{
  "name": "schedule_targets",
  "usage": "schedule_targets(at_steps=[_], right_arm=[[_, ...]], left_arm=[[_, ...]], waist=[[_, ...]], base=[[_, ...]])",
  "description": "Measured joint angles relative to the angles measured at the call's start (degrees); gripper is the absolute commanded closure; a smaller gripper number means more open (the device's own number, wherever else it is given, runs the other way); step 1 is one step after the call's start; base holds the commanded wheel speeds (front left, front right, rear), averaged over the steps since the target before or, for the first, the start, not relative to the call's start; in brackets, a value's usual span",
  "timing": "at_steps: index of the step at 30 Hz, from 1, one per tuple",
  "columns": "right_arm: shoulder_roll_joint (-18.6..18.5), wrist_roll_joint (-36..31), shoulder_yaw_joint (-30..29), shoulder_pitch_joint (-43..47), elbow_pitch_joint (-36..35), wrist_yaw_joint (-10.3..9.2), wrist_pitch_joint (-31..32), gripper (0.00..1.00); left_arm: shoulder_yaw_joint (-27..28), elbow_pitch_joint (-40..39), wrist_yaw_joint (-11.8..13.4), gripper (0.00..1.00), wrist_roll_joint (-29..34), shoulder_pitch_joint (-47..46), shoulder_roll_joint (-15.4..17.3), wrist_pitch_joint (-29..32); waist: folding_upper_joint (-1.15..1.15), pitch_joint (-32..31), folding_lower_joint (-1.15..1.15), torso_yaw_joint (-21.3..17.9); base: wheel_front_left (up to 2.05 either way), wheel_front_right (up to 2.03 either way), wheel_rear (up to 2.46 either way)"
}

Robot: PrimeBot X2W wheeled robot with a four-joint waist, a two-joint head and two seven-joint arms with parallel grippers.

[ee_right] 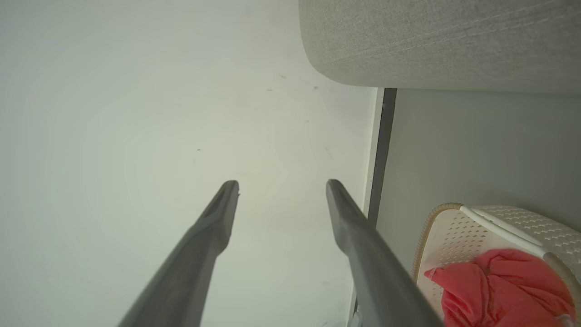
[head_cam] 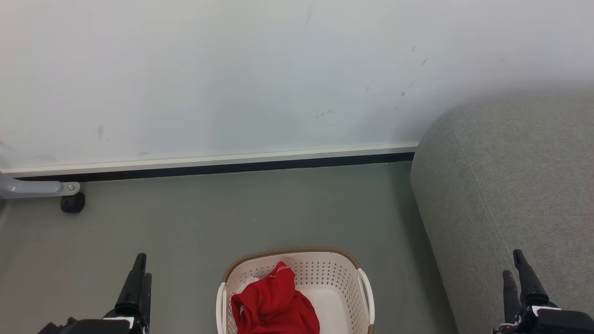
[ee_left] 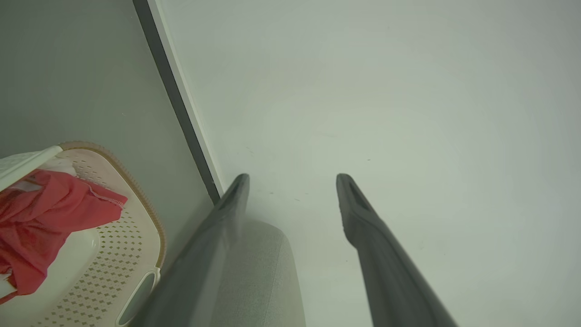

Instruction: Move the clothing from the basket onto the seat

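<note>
Head view: the basket (head_cam: 325, 273) stood on the grey-green floor (head_cam: 209, 218), low and central, its near part cut off by the frame edge. The clothing (head_cam: 274, 304) lay inside it as a crumpled red heap bunched toward the basket's left side. A patch of white cloth (head_cam: 247, 284) showed at the heap's upper left. The right part of the basket bottom was bare plastic. From the left wrist view I noted white stitching along one red hem.

The seat (head_cam: 510, 185) stood to the right of the basket, apart from it, with a strip of floor between them. Its rounded corner sat close to the wall (head_cam: 232, 69); I could not tell whether the two touched.

Left gripper (head_cam: 143, 266): lower left of the head view, over the floor, well to the left of the basket. Its fingers (ee_left: 386, 263) stood spread apart, released, gripping nothing. The wall showed through the gap between them.

Right gripper (head_cam: 512, 263): lower right, in front of the seat's side face. Its fingers (ee_right: 372, 254) were likewise spread and released, pointed toward the wall, with the basket and the red heap off to one side in that wrist view.

Other notes: a pale skirting (head_cam: 209, 162) with a dark strip beneath ran along the foot of the wall. A grey metal leg on a black castor (head_cam: 72, 202) stood at far left, just beside the skirting. A few dark scuffs marked the wall.
</note>
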Motion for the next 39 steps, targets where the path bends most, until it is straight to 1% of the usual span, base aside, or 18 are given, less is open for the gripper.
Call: schedule_targets(at_steps=[8,15,21,27,28,29,30,32,39], right_arm=[[-0.1,-1.8,0.7,-0.1,-0.7,0.0,-1.3,0.0],[-1.0,-6.0,2.2,-0.3,-1.3,0.0,-3.5,0.0],[-2.3,-11.1,3.7,-1.1,-2.2,-0.34,-4.9,0.0],[-4.2,-18.1,5.7,-1.4,-3.2,-1.9,-6.5,0.0],[-4.5,-19.4,6.2,-1.5,-3.5,-2.22,-6.8,0.0],[-4.5,-19.4,6.2,-1.5,-3.5,-2.22,-6.8,0.0],[-5.1,-21.8,6.9,-1.7,-4.0,-2.71,-7.2,0.0],[-5.4,-23.0,7.3,-1.8,-4.2,-3.04,-7.4,0.0],[-7.4,-31.1,10.1,-2.5,-5.8,-4.98,-8.8,0.0]], left_arm=[[-1.2,-1.0,0.0,0.0,0.9,-0.3,0.1,-1.1],[-3.3,-2.1,0.0,0.0,6.5,-1.4,1.7,-3.4],[-5.3,-2.9,0.0,0.0,11.8,-2.3,3.1,-5.2],[-7.5,-3.8,1.3,0.0,18.2,-3.0,4.4,-6.7],[-8.0,-3.9,1.5,0.0,19.1,-3.2,4.7,-7.0],[-8.0,-3.9,1.5,0.0,19.1,-3.2,4.7,-7.0],[-8.8,-4.3,2.0,0.0,21.7,-3.7,5.3,-7.5],[-9.1,-4.6,2.2,0.0,22.6,-3.8,5.6,-7.6],[-12.2,-6.0,4.1,0.0,31.0,-4.7,7.6,-9.3]], waist=[[0.0,0.0,0.0,0.1],[0.0,0.0,0.0,0.2],[0.0,0.0,0.0,0.2],[0.0,0.1,0.0,0.3],[0.0,0.1,0.0,0.3],[0.0,0.1,0.0,0.3],[0.0,0.1,0.0,0.4],[0.0,0.1,0.0,0.4],[0.0,0.2,0.0,0.6]], base=[[0.0,0.0,0.0],[0.0,0.0,0.0],[0.0,0.0,0.0],[0.0,0.0,0.0],[0.0,0.0,0.0],[0.0,0.0,0.0],[0.0,0.0,0.0],[0.0,0.0,0.0],[0.0,0.0,0.0]])
